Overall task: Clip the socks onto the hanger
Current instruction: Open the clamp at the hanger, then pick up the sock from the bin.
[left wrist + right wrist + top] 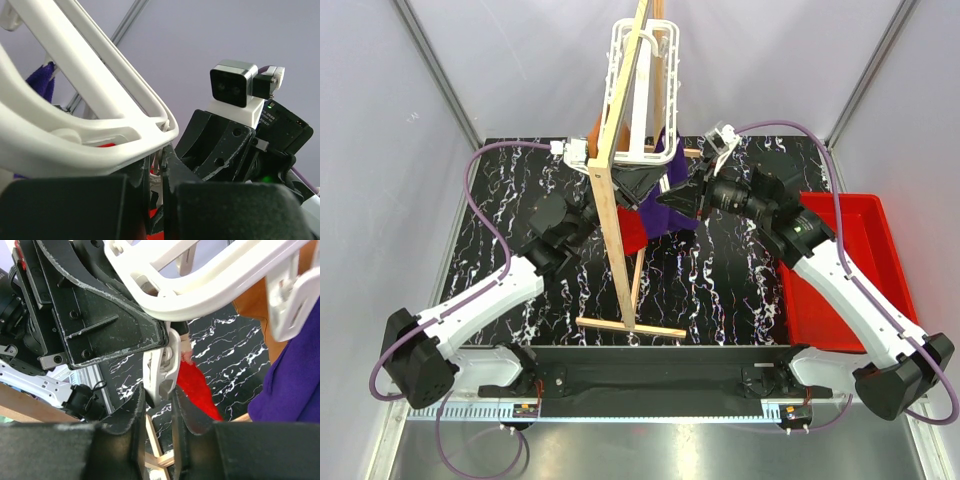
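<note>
The white hanger [638, 95] hangs from the pale wooden stand [612, 220]; its bars fill the left wrist view [75, 100] and cross the top of the right wrist view [200, 275]. My left gripper [155, 167] is shut on the top of a white clip, and a sock's pale cuff and red foot show between the fingers, just under the frame. The sock's red foot hangs below it [633, 232] and shows in the right wrist view [197, 387]. My right gripper [159, 395] is opening around the white clip [161, 367] dangling from the frame, beside the sock's cuff. The two grippers face each other closely.
A purple cloth [665, 208] hangs from the hanger by my right gripper [685, 190], and a brown cloth [250, 300] hangs behind it. A red bin [840, 270] sits at the table's right. The stand's base bars [630, 325] lie on the black marbled mat.
</note>
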Controlling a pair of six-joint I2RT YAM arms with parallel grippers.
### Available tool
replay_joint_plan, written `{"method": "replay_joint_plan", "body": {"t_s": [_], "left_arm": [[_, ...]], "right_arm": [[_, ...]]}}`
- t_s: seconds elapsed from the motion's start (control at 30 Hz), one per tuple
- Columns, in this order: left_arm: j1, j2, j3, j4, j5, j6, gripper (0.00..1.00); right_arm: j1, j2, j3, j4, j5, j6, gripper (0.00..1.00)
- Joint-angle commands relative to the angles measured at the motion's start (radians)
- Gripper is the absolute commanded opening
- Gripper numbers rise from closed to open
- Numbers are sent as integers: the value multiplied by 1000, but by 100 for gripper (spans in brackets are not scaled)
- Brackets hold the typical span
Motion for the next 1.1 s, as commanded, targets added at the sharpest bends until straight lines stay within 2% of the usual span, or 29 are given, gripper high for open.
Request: {"method": "replay_joint_plan", "body": {"t_s": [0.0,0.03,0.2,0.3,0.43,0.47,0.53,0.57,0.63,0.67,0.73,0.8,0.87,0.97,1.0,1.07], "left_arm": [[-5,4,43,44,-18,-5,0],[-6,0,38,40,-30,-5,0],[-6,-28,31,-12,-76,2,0],[-8,-31,48,-66,-102,19,0],[-8,-39,46,-79,-111,33,0],[-6,-37,51,-83,-114,36,0],[-8,-39,54,-95,-114,44,0],[-6,-39,55,-97,-114,42,0],[-8,-39,55,-97,-113,42,0],[-6,-40,55,-97,-110,42,0],[-8,-46,54,-102,-107,42,0],[-6,-52,49,-103,-105,42,0],[-6,-60,43,-106,-110,41,0],[-6,-59,38,-112,-110,38,0],[-8,-57,40,-115,-108,36,0],[-8,-54,43,-120,-105,28,0]], "right_arm": [[2,7,62,-62,4,0,31],[3,8,71,-85,16,3,52],[3,-27,122,-305,199,62,76],[2,-70,154,-480,382,115,79],[2,-131,192,-680,614,211,79],[2,-151,208,-757,727,257,79],[2,-163,226,-825,849,285,78],[2,-166,244,-886,994,311,77],[2,-159,272,-950,1155,334,75],[-6,-133,300,-1003,1328,351,73],[-44,-76,320,-1039,1462,359,72],[-202,-41,337,-1030,1475,350,72],[-391,-16,303,-940,1338,317,72],[-532,16,249,-841,1178,337,72],[-611,31,240,-827,1158,352,72],[-676,90,220,-803,1098,403,72]]}}
